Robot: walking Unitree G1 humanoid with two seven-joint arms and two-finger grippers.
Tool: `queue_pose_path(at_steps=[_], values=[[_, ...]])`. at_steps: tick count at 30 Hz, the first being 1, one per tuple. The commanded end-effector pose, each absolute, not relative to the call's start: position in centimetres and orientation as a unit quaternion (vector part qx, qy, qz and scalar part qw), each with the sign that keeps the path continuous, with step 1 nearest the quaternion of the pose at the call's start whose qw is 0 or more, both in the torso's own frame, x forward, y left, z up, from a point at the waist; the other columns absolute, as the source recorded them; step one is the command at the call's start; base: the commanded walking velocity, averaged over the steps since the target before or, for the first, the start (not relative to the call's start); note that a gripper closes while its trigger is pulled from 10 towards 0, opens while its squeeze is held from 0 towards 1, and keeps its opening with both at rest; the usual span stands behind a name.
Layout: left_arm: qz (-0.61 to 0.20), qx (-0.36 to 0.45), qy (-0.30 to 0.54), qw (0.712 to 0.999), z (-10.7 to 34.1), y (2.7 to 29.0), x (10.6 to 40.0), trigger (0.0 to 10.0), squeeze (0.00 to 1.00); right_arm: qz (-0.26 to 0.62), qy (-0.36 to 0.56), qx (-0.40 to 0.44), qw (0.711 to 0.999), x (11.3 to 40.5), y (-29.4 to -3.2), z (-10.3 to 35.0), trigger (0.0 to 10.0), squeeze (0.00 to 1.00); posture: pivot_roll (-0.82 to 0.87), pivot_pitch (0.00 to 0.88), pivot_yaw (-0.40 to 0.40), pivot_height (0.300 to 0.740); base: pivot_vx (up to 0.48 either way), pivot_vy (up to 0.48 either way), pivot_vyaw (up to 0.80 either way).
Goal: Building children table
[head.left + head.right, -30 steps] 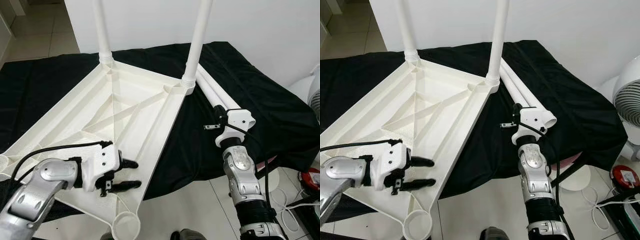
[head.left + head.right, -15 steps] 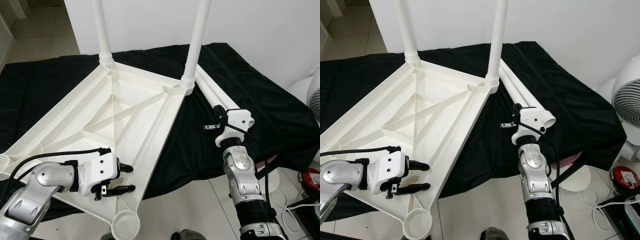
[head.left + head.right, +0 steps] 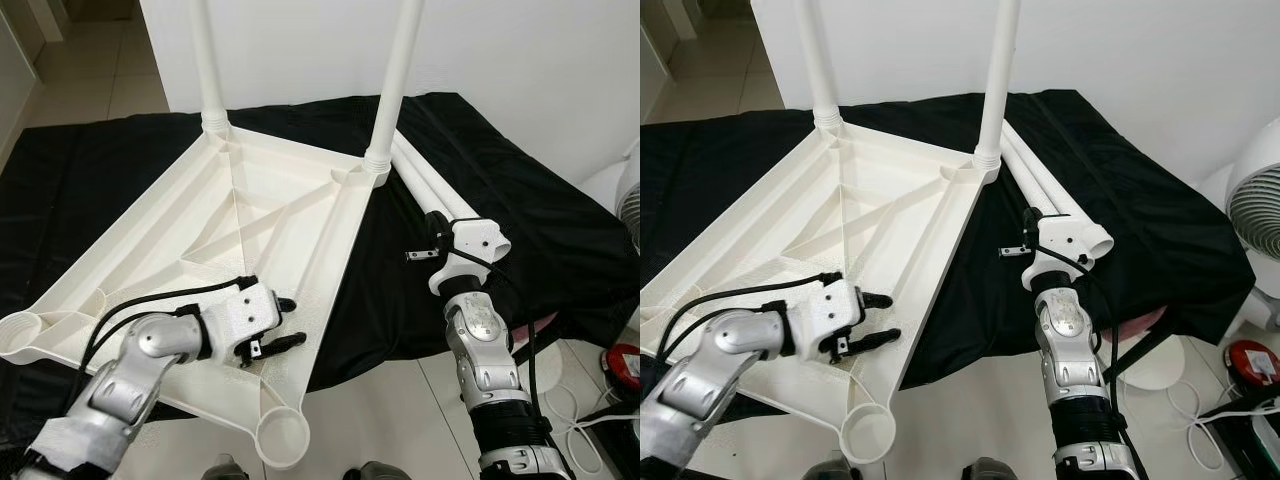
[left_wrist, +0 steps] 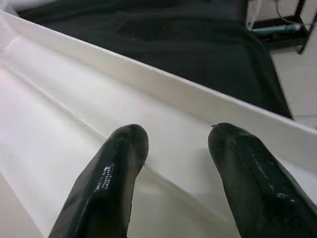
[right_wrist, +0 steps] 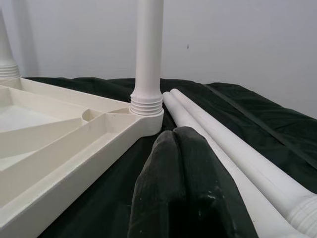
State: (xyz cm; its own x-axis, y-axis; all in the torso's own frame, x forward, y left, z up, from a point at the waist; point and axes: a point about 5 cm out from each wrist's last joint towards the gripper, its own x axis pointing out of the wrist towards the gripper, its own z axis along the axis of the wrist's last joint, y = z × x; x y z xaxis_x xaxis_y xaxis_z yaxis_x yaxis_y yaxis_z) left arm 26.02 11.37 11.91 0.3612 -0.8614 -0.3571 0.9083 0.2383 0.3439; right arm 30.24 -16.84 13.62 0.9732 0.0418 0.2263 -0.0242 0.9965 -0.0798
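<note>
While the upturned white tabletop (image 3: 250,220) lies on the black cloth (image 3: 480,180), I see my left tool (image 3: 285,322) spread apart over its near rim, my right tool (image 5: 185,163) pressed together beside two loose legs (image 3: 430,190).

Both silver, jointed arms are ending in white wrist housings, the left gripper (image 3: 290,322) showing two long glossy black fingers (image 4: 106,186) beyond a screw-studded housing fed by a looping black cable, the right gripper (image 5: 185,183) wearing a ribbed black cuff behind.
</note>
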Motion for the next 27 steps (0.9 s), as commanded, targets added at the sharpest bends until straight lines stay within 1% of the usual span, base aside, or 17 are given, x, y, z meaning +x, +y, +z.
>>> queue_pose_path(at_steps=[1, 2, 3, 4, 5, 6, 7, 8, 11, 12, 14, 15, 19, 24, 25, 26, 27], values=[[-0.468, 0.255, 0.035, 0.845, 12.0, 11.6, 27.7, 10.0, 0.00, 0.019, -0.110, -0.038, 0.993, 30.2, -16.7, 13.5, 10.0, 0.00, 0.02, 0.000, -0.025, 0.740, 0.000, 0.000, 0.00], [-0.468, 0.255, 0.035, 0.845, 12.0, 11.6, 27.7, 10.0, 0.00, 0.019, -0.110, -0.038, 0.993, 30.2, -16.7, 13.5, 10.0, 0.00, 0.02, 0.000, -0.025, 0.740, 0.000, 0.000, 0.00], [-0.443, 0.255, 0.022, 0.859, 12.3, 11.4, 28.3, 10.0, 0.00, 0.018, -0.110, -0.038, 0.993, 30.1, -16.7, 13.5, 10.0, 0.00, 0.01, 0.000, -0.020, 0.740, 0.000, 0.000, 0.00], [-0.443, 0.255, 0.022, 0.859, 12.3, 11.4, 28.3, 10.0, 0.00, 0.018, -0.110, -0.038, 0.993, 30.1, -16.7, 13.5, 10.0, 0.00, 0.01, 0.000, -0.020, 0.740, 0.000, 0.000, 0.00], [-0.428, 0.250, 0.013, 0.869, 12.5, 11.3, 28.7, 10.0, 0.00, 0.017, -0.110, -0.038, 0.993, 30.1, -16.7, 13.5, 10.0, 0.00, 0.01, 0.000, -0.020, 0.740, 0.000, 0.000, 0.00], [-0.422, 0.225, -0.003, 0.878, 13.1, 11.1, 29.0, 10.0, 0.00, 0.016, -0.109, -0.038, 0.993, 30.0, -16.8, 13.4, 10.0, 0.00, 0.01, 0.000, -0.018, 0.740, 0.000, 0.000, 0.00], [-0.441, 0.195, -0.025, 0.876, 13.8, 11.0, 28.6, 10.0, 0.00, 0.014, -0.109, -0.037, 0.993, 29.9, -16.8, 13.4, 10.0, 0.00, 0.01, 0.000, -0.017, 0.740, 0.000, 0.000, 0.00], [-0.441, 0.195, -0.025, 0.876, 13.8, 11.0, 28.6, 10.0, 0.00, 0.014, -0.109, -0.037, 0.993, 29.9, -16.8, 13.4, 10.0, 0.00, 0.01, 0.000, -0.017, 0.740, 0.000, 0.000, 0.00], [-0.506, 0.150, -0.060, 0.847, 14.8, 11.1, 26.7, 10.0, 0.00, 0.011, -0.107, -0.037, 0.993, 29.8, -16.9, 13.2, 10.0, 0.00, 0.01, 0.000, -0.015, 0.740, 0.000, 0.000, 0.00], [-0.506, 0.150, -0.060, 0.847, 14.8, 11.1, 26.7, 10.0, 0.00, 0.011, -0.107, -0.037, 0.993, 29.8, -16.9, 13.2, 10.0, 0.00, 0.01, 0.000, -0.015, 0.740, 0.000, 0.000, 0.00], [-0.530, 0.164, -0.065, 0.830, 14.7, 11.6, 25.9, 10.0, 0.00, 0.011, -0.106, -0.036, 0.994, 29.8, -16.9, 13.2, 10.0, 0.00, 0.01, 0.000, -0.015, 0.740, 0.000, 0.000, 0.00], [-0.530, 0.164, -0.065, 0.830, 14.7, 11.6, 25.9, 10.0, 0.00, 0.011, -0.106, -0.036, 0.994, 29.8, -16.9, 13.2, 10.0, 0.00, 0.01, 0.000, -0.015, 0.740, 0.000, 0.000, 0.00], [-0.556, 0.173, -0.068, 0.811, 14.7, 12.7, 25.0, 10.0, 0.00, 0.011, -0.106, -0.036, 0.994, 29.9, -16.8, 13.2, 10.0, 0.00, 0.02, 0.012, -0.018, 0.740, 0.000, 0.000, 0.00], [-0.575, 0.154, -0.044, 0.802, 14.8, 14.0, 24.6, 10.0, 0.00, 0.010, -0.106, -0.035, 0.994, 29.9, -16.8, 13.2, 10.0, 0.00, 0.03, 0.016, -0.015, 0.740, 0.000, 0.000, 0.00], [-0.579, 0.146, -0.029, 0.801, 14.8, 14.6, 24.4, 10.0, 0.14, 0.010, -0.105, -0.035, 0.994, 29.8, -16.8, 13.2, 10.0, 0.00, 0.03, 0.017, -0.015, 0.740, 0.000, 0.000, 0.00], [-0.587, 0.139, -0.018, 0.798, 14.7, 15.1, 24.1, 10.0, 0.67, 0.009, -0.104, -0.035, 0.994, 29.8, -16.8, 13.1, 10.0, 0.00, 0.03, 0.018, -0.014, 0.740, 0.000, 0.000, 0.00], [-0.587, 0.139, -0.018, 0.798, 14.7, 15.1, 24.1, 10.0, 0.67, 0.009, -0.104, -0.035, 0.994, 29.8, -16.8, 13.1, 10.0, 0.00, 0.03, 0.018, -0.014, 0.740, 0.000, 0.000, 0.00]])
